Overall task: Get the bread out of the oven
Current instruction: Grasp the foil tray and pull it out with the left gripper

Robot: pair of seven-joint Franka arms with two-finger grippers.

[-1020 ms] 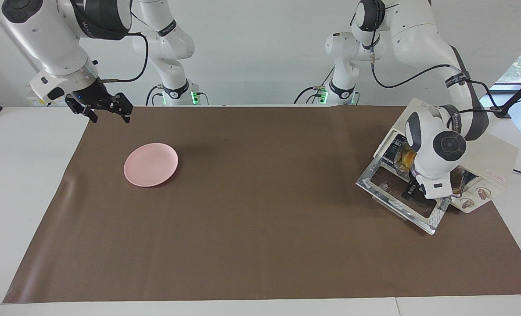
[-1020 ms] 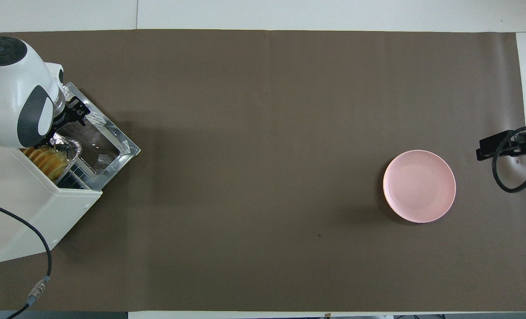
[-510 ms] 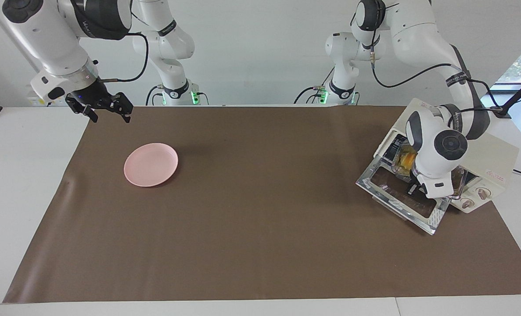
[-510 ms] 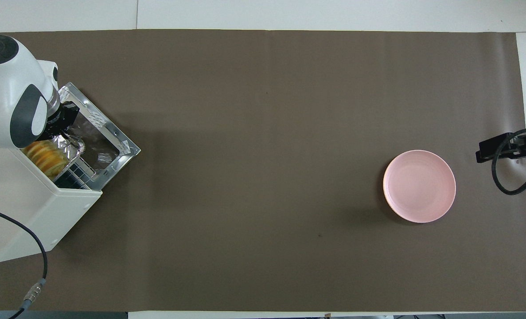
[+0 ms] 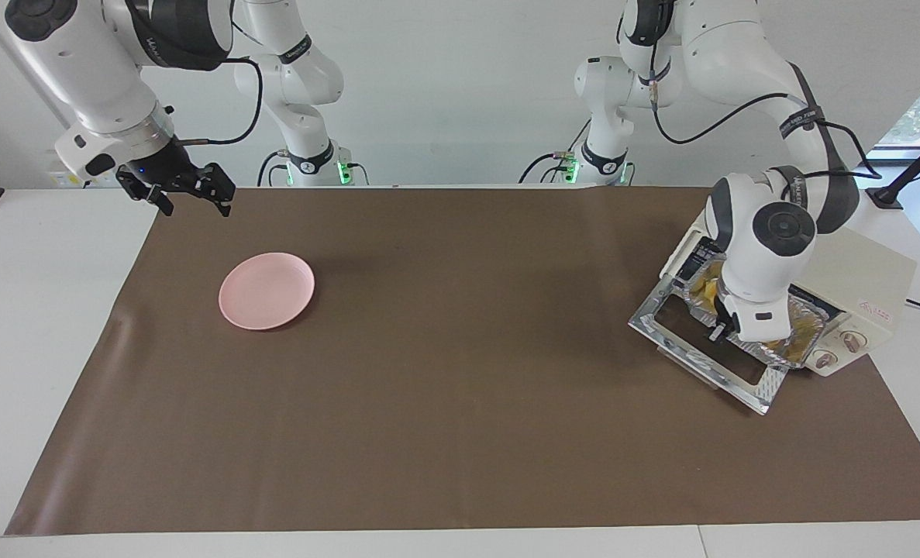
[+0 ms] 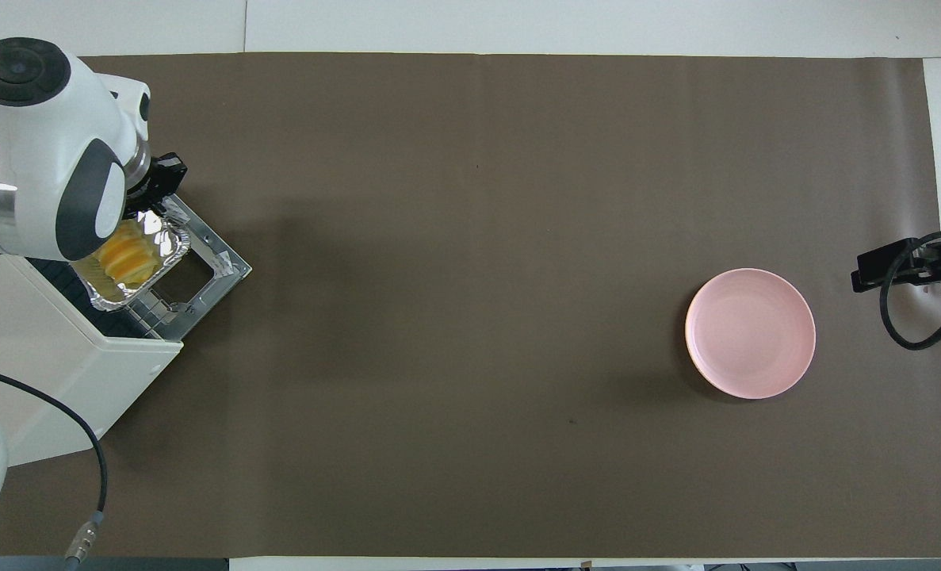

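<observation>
At the left arm's end of the desk [image 5: 33,325], the facing view shows the oven [image 5: 855,291] with its glass door [image 5: 700,353] dropped open, and the left gripper [image 5: 719,329] over that door, jaws clenched on the rim of the foil tray [image 5: 797,337], which sits partly out of the oven mouth. From overhead, the bread [image 6: 129,254] lies in the foil tray [image 6: 157,258] over the open door [image 6: 208,274]. The right gripper [image 6: 894,266] waits, jaws released, over the desk edge beside the pink plate [image 6: 750,333].

You have open brown mat [image 5: 467,372] between the oven [image 5: 855,287] and the pink plate [image 5: 267,290]. The dropped oven door [image 5: 708,353], foil tray [image 6: 133,266] and left arm [image 5: 762,256] crowd the oven's mouth.
</observation>
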